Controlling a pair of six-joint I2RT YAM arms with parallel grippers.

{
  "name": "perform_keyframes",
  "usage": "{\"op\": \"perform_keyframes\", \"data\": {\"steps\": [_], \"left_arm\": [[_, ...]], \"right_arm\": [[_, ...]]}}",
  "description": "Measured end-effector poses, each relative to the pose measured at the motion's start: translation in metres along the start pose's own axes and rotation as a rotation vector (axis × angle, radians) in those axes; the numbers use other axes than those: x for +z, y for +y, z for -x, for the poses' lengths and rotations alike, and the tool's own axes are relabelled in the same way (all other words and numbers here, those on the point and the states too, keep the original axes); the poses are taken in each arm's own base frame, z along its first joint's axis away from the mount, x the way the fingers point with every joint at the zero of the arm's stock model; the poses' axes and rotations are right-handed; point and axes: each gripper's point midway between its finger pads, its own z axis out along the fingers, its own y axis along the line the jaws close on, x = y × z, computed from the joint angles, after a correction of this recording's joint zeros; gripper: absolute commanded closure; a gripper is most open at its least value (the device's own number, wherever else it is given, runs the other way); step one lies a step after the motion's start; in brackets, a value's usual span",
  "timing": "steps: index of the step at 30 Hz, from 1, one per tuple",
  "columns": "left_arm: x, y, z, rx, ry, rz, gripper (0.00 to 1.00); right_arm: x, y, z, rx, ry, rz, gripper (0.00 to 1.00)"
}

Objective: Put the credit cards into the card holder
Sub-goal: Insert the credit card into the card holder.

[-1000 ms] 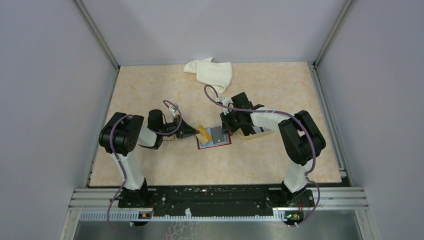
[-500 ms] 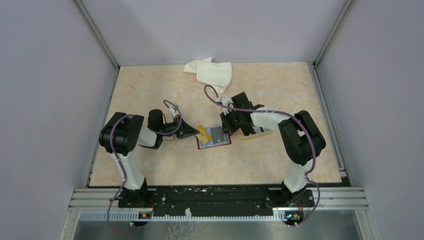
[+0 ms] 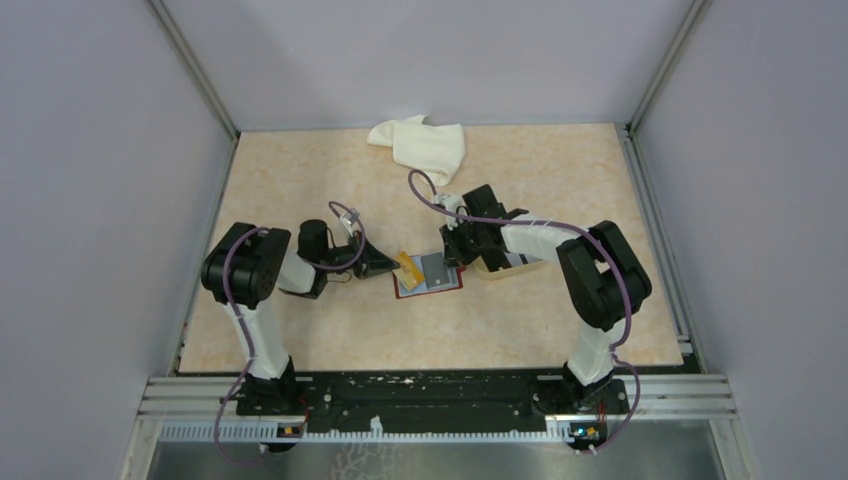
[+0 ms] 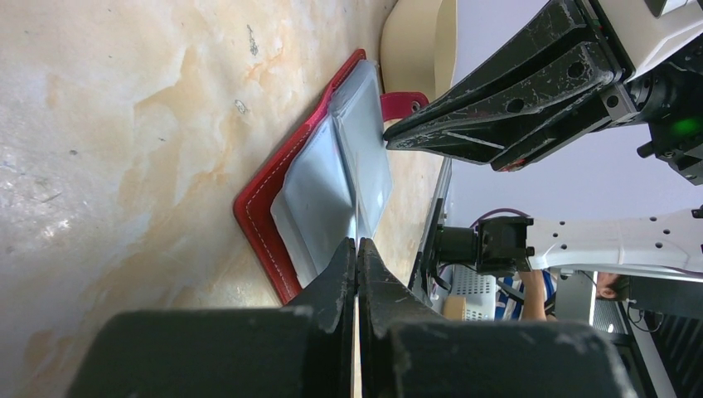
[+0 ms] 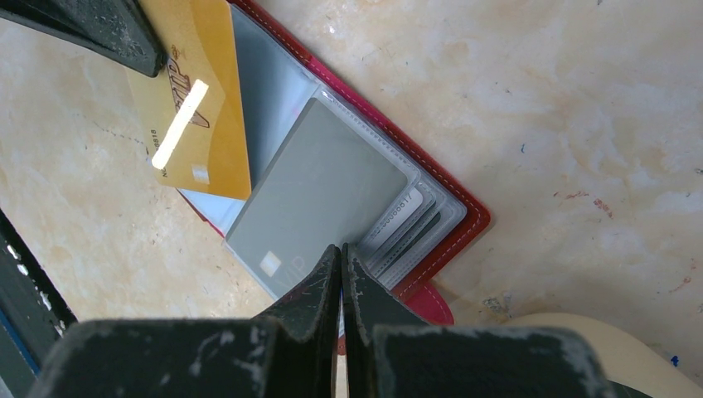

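Card holder (image 4: 264,192) — red stitched leather, clear plastic sleeves, glossy gold card (image 5: 195,108)

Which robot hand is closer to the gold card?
The left. The left gripper is pinching the gold card at its edge, over the open card holder. The right gripper is farther off, pinching the holder's clear sleeve by the gray card.
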Motion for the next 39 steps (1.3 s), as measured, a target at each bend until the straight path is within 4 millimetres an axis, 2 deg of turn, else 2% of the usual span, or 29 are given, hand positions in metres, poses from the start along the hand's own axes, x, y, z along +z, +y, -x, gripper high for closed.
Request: {"op": "perform_keyframes", "data": {"steps": [25,39], "left_arm": [[-0.0009,-0.0075,0.0020,0.008,-0.006,-0.012,1.00],[0.0026,0.0002,0.0017,0.002,-0.008,0.027,1.00]], "right_arm": [[-0.0001,-0.0001,0.0000,-0.004,0.000,0.000,1.00],[0.0001,0.0001,-0.0001,-0.003,0.001,0.001,1.00]]}}
